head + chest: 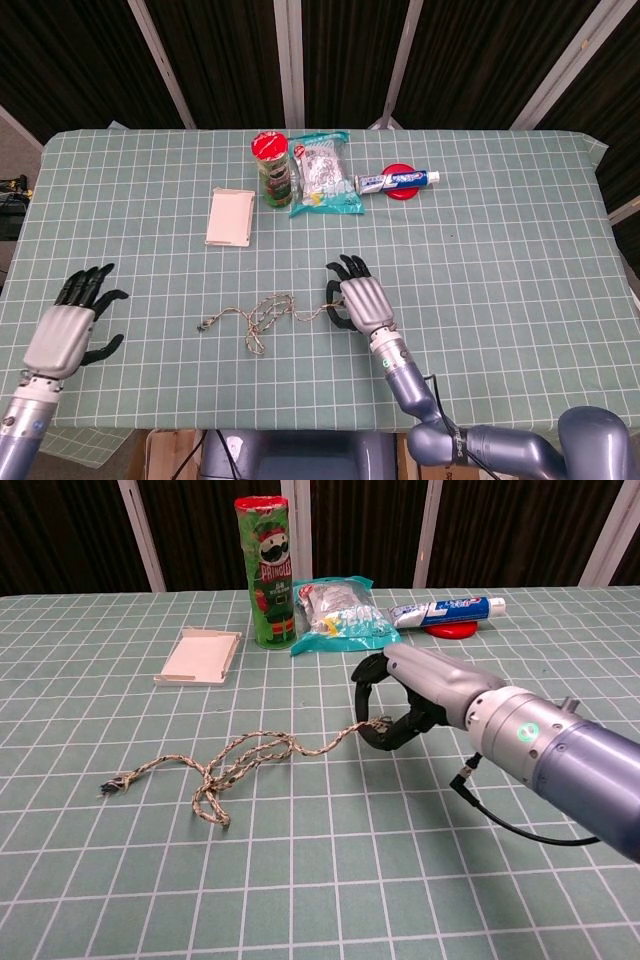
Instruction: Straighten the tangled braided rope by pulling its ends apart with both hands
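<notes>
The braided rope (262, 315) lies in a loose tangle on the green checked tablecloth, with its frayed left end (108, 787) free on the cloth. My right hand (360, 303) pinches the rope's right end between thumb and fingertips (378, 730) and holds it a little above the cloth. From there the rope (240, 760) slopes down leftward to a knotted loop. My left hand (75, 325) hovers over the table's left front part with fingers spread and nothing in it, well left of the frayed end. The chest view does not show it.
Along the back stand a green Pringles can (274, 168), a snack bag (322, 175), and a toothpaste tube (398, 180) on a red disc (458, 630). A flat beige box (229, 217) lies behind the rope. A black cable (520, 825) trails from my right wrist.
</notes>
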Controlling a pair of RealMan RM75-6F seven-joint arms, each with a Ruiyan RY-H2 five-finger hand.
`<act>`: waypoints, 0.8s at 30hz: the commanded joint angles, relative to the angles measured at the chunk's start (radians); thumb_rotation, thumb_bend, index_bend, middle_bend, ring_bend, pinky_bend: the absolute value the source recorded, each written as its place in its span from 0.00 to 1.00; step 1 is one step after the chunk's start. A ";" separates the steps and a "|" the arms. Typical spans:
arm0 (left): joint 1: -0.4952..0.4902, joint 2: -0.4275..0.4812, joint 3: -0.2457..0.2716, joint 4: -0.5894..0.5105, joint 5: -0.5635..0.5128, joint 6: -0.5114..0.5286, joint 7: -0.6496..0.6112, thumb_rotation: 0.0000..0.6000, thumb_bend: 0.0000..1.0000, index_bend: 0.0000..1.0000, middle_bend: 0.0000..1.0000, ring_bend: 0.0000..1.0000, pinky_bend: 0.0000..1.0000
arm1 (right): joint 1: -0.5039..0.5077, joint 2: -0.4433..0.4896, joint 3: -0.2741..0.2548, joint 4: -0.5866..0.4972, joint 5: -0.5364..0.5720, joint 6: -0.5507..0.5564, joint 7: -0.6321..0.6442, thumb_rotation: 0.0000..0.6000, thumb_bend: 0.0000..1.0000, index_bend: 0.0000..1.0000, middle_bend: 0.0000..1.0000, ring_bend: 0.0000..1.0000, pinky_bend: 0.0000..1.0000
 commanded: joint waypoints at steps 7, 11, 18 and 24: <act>-0.145 -0.236 -0.087 -0.008 -0.240 -0.118 0.256 1.00 0.41 0.41 0.05 0.00 0.00 | -0.024 0.071 -0.007 -0.083 0.012 0.027 -0.009 1.00 0.49 0.63 0.21 0.00 0.00; -0.180 -0.307 -0.099 0.019 -0.304 -0.131 0.308 1.00 0.42 0.42 0.06 0.00 0.00 | -0.028 0.089 -0.008 -0.102 0.018 0.033 -0.008 1.00 0.49 0.63 0.21 0.00 0.00; -0.244 -0.411 -0.111 0.086 -0.394 -0.151 0.386 1.00 0.44 0.46 0.07 0.00 0.00 | -0.033 0.108 -0.016 -0.122 0.020 0.043 -0.008 1.00 0.49 0.63 0.21 0.00 0.00; -0.289 -0.471 -0.116 0.137 -0.446 -0.160 0.431 1.00 0.45 0.49 0.07 0.00 0.00 | -0.033 0.120 -0.016 -0.131 0.024 0.049 -0.008 1.00 0.49 0.63 0.21 0.00 0.00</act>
